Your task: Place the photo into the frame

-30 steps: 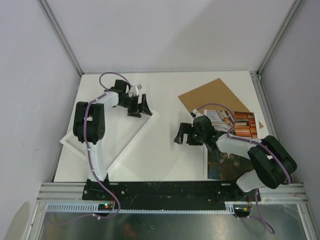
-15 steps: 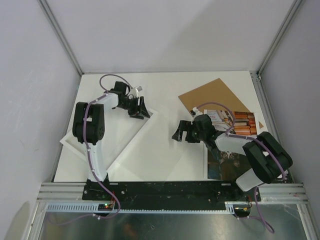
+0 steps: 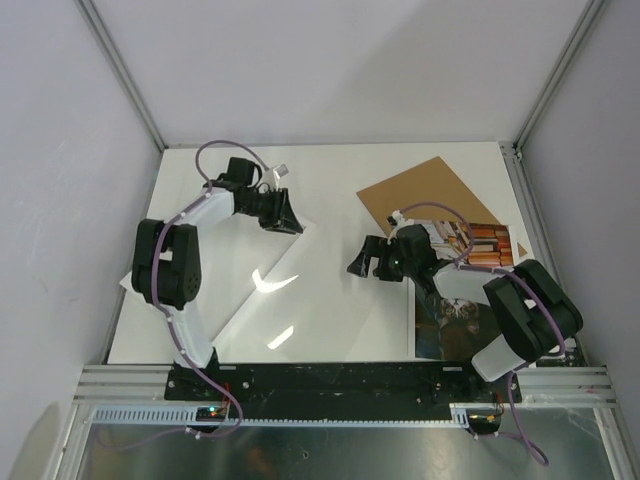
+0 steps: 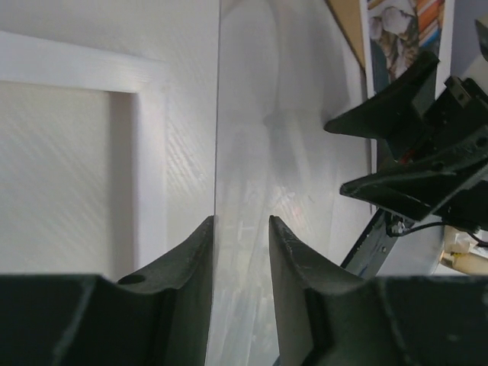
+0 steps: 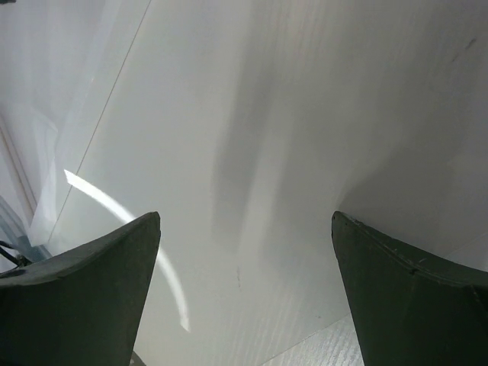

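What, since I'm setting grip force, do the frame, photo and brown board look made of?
Frame: flat white matte strips, painted wood or plastic; the look leaves it open. Photo: thin printed paper, lying flat with a colour picture; sheen unclear. Brown board: plain matte brown sheet, likely cardboard or fibreboard.

Left arm stretched out, left gripper (image 3: 284, 214) tipped down over the frame (image 4: 149, 137) at its far corner, slim gap between jaws; right gripper (image 3: 364, 264) hangs right of the frame, jaws spread wide
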